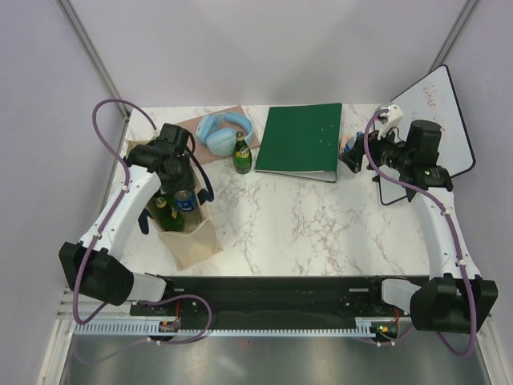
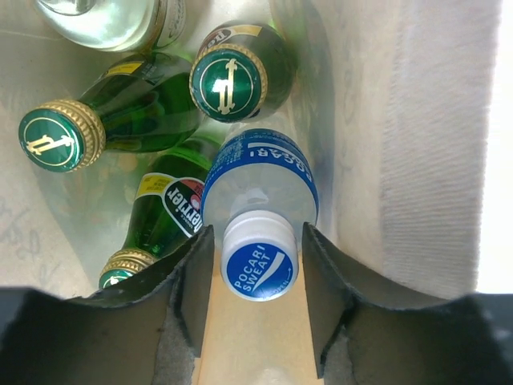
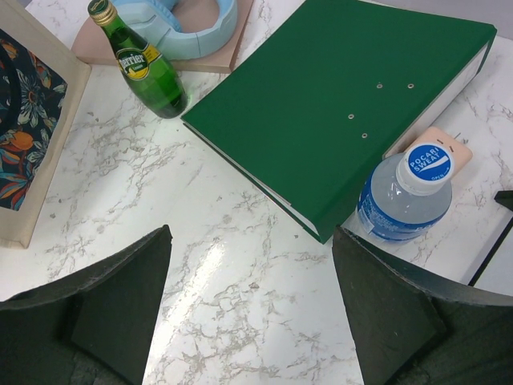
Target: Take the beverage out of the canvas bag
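**Left jaws:** lowered inside the canvas bag point(image 2: 417, 144), they stand part-open astride the white cap point(image 2: 259, 265) of a Pocari Sweat bottle point(image 2: 260, 180). A sliver of gap shows beside the cap, so no grip appears made. Just beyond the jaws, three green glass bottles point(image 2: 232, 80), one labelled Perrier, and a clear bottle point(image 2: 120, 20) crowd the same bag. The nearest green bottle touches the Pocari bottle's shoulder.

**Right jaws:** spread wide and empty, they hover over the marble tabletop point(image 3: 240, 305). Close ahead, a second Pocari Sweat bottle point(image 3: 405, 196) stands just beside a green binder point(image 3: 345, 96). Farther ahead, past the binder's corner, stands a lone Perrier bottle point(image 3: 148, 68).

**Progress, as judged:** the removal is at the grasp stage. Closing, lifting clear and setting down remain, and five bottles sit in the bag.
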Motion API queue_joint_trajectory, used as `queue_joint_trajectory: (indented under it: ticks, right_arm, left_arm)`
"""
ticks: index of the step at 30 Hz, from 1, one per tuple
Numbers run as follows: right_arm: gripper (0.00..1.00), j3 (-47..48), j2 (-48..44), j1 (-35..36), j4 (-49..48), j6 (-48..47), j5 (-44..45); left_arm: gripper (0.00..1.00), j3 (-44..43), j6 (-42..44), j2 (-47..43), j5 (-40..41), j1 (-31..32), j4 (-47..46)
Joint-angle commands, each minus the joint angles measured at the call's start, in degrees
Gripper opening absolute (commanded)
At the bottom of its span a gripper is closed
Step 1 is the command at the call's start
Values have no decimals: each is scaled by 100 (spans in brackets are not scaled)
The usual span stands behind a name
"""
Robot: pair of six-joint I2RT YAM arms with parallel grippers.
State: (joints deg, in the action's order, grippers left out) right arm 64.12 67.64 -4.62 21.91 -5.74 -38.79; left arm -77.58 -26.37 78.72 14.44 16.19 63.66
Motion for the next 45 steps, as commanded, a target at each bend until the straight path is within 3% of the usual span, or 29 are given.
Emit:
queue_joint_trajectory:
  ticks: [1, 3, 7, 10, 16, 22, 26, 40, 45]
  right_arm:
    - [89, -57, -163, 5, -55, 29, -103]
    - [89, -57, -189, 5, -55, 29, -94]
    - [89, -84, -198, -4, -47, 20, -112]
    - [89, -66, -198, 5, -29, 20, -173]
    - [88, 30, -163, 67, 32, 20, -349]
    - [89, 258, -67, 391, 286, -190, -542]
    - [88, 435, 4, 752, 489, -358, -577]
    - [89, 839, 145, 1517, 903, -753, -639]
    - [89, 909, 162, 1587, 903, -815, -867]
  left_arm:
    - [45, -125, 290, 65, 6, -28, -91]
    - [37, -239, 325, 47, 24, -28, -64]
    - [10, -538, 518, -93, -20, -28, -12]
    - [2, -793, 720, -269, -125, -19, 138]
    - [2, -1206, 1221, -822, -345, -10, 428]
    - [2, -1426, 2345, -1516, -1328, -10, 419]
    - [2, -2022, 2933, -1728, -1785, -10, 419]
    - [2, -4263, 3209, -1614, -2761, -19, 139]
    - [2, -4398, 2866, -1439, -3657, -10, -204]
